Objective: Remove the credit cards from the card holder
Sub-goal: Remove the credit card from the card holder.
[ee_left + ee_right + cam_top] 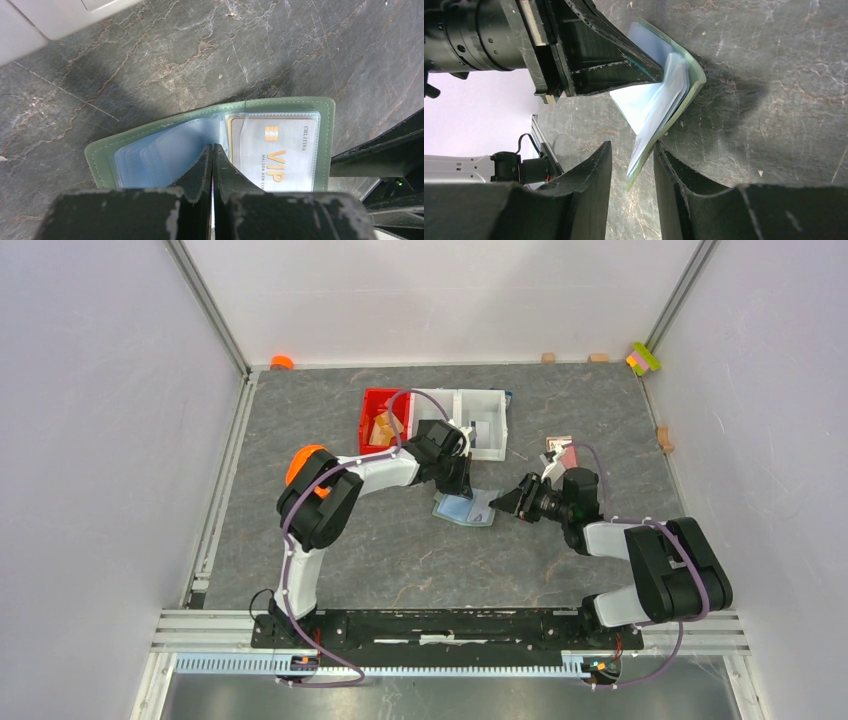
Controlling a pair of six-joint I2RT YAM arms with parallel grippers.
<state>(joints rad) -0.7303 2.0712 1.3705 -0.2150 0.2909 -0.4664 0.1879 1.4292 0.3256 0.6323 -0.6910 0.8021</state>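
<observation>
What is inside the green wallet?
A white card with gold VIP letters sits in a clear pocket of the card holder. The other pockets look pale blue; the shut left jaws hide their lower part.

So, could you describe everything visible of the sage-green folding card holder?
The sage-green folding card holder lies open on the grey stone-look table, its stitched cover looking like leather. Inside are clear sleeves; one holds a pale card printed VIP in gold. The shut fingers of the left gripper press on its middle fold, and one edge sits between the parted fingers of the right gripper.
</observation>
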